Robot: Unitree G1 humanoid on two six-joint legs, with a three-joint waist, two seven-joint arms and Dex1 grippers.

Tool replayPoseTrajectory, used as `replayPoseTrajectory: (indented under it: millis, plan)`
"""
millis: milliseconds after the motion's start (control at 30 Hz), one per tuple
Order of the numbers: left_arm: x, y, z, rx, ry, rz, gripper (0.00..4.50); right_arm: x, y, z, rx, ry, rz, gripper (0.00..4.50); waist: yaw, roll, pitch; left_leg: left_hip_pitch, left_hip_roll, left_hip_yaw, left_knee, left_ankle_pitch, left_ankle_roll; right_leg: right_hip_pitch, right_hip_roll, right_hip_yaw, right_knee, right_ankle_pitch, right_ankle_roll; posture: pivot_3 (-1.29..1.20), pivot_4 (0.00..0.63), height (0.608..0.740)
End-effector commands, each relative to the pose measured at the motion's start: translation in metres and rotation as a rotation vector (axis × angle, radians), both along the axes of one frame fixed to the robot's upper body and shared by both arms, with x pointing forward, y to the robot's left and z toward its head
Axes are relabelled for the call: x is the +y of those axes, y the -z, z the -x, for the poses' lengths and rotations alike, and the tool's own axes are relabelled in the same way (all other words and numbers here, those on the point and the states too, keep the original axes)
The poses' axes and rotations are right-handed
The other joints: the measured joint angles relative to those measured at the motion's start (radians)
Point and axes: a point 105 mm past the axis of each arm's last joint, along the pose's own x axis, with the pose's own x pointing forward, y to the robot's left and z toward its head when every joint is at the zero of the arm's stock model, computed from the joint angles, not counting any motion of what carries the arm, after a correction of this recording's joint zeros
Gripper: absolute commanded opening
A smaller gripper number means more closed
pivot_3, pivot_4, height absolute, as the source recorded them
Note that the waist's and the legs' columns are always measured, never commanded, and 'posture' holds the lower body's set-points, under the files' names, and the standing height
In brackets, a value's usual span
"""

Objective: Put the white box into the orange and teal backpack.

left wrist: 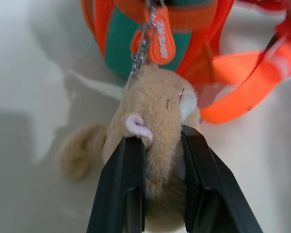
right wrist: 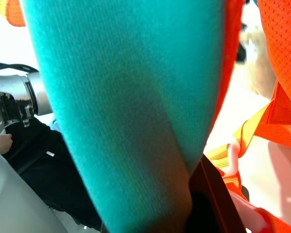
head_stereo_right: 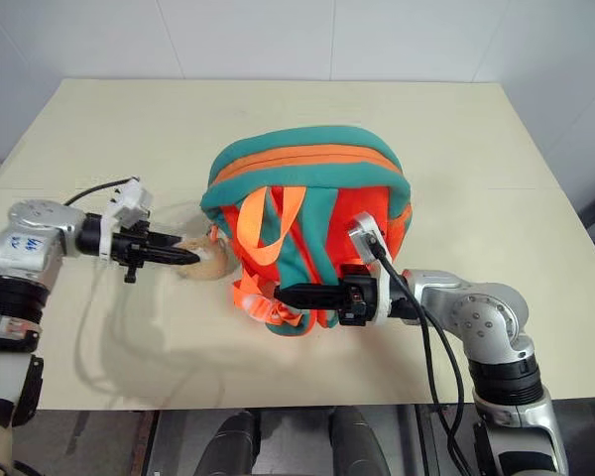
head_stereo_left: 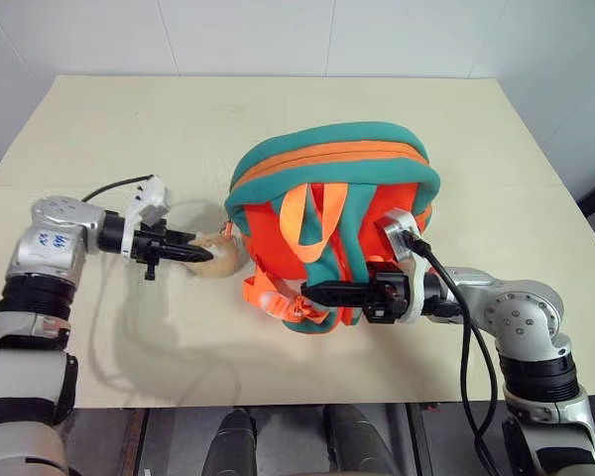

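The orange and teal backpack [head_stereo_left: 332, 213] stands near the middle of the cream table [head_stereo_left: 278, 119], strap side toward the robot, with its teal edging arching over the top and the orange zip line running closed, as far as the head views let one judge. The white box cannot be made out on the table, so where it lies cannot be told; it may sit behind or inside the bag.

Low on the bag's left side hangs the small tan plush animal [left wrist: 157, 126], joined by a short chain to an orange zip pull [left wrist: 161, 43]. The left gripper [left wrist: 162, 145] has its two black fingers pinched on the plush, one on each flank. The right gripper [head_stereo_left: 322, 294] reaches across the front of the bag, low among the straps; its fingers are closed on a teal strap [right wrist: 136, 111], which runs between them in the right wrist view.

The step in hand looks to be preparing the bag: one arm steadies it by the strap while the other has hold of the charm on the zip. The next move probably calls for opening both grippers to let go of the plush and the strap. In any later pull on the zip, the soft plush may slip or stretch before the slider moves.
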Motion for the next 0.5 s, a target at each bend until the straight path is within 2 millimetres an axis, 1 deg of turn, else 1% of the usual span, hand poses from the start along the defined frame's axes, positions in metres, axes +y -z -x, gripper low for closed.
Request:
replayPoseTrajectory:
  millis: [33,233,267,300,333,400,500]
  plan:
    - [-0.009,-0.011,0.002,-0.086,0.018,0.045,0.56,0.0,-0.011,0.004,-0.074,0.016,-0.034,0.05,0.003,0.0,0.0,0.0,0.0,0.0,0.0,0.0,0.0,0.0,0.0,0.0,0.0,0.0,0.0,0.0,0.15,0.74]
    - [-0.023,-0.043,0.004,-0.229,0.047,0.096,0.56,-0.002,-0.015,0.001,-0.156,0.055,-0.014,0.05,0.002,0.0,0.0,0.0,0.0,0.0,0.001,0.0,0.0,0.0,0.0,0.0,0.0,0.0,0.001,0.0,0.15,0.74]
    - [-0.025,-0.048,0.004,-0.23,0.041,0.111,0.55,-0.002,-0.018,-0.001,-0.188,0.076,-0.013,0.4,0.002,0.0,0.0,0.0,0.0,0.0,0.001,0.0,0.0,0.0,0.0,0.0,0.0,0.0,0.0,0.0,0.15,0.74]
    - [-0.027,-0.053,0.003,-0.264,0.037,0.118,0.89,-0.001,-0.02,-0.003,-0.215,0.088,-0.007,0.77,0.003,0.0,0.0,0.0,0.0,0.0,0.001,0.0,0.0,0.0,0.0,0.0,0.0,0.0,0.0,0.0,0.15,0.74]
    - [-0.028,-0.056,0.003,-0.287,0.03,0.122,1.25,-0.001,-0.022,-0.003,-0.242,0.093,-0.007,1.0,0.003,0.0,0.0,0.0,0.0,0.0,0.001,0.0,0.0,0.0,0.0,0.0,0.0,0.0,0.0,0.0,0.15,0.74]
    - [-0.029,-0.058,0.007,-0.307,0.042,0.117,1.8,-0.002,-0.026,-0.005,-0.292,0.116,-0.001,1.63,0.004,0.0,0.0,-0.001,0.0,0.0,0.001,0.0,0.0,0.0,0.0,0.0,0.0,0.0,0.0,0.0,0.15,0.74]
    - [-0.026,-0.06,0.016,-0.314,0.06,0.119,2.87,-0.007,-0.031,-0.007,-0.367,0.147,0.024,2.71,0.004,0.0,0.0,-0.001,-0.001,0.0,0.001,0.0,0.0,0.0,0.0,0.0,-0.001,0.0,0.001,0.0,0.15,0.74]
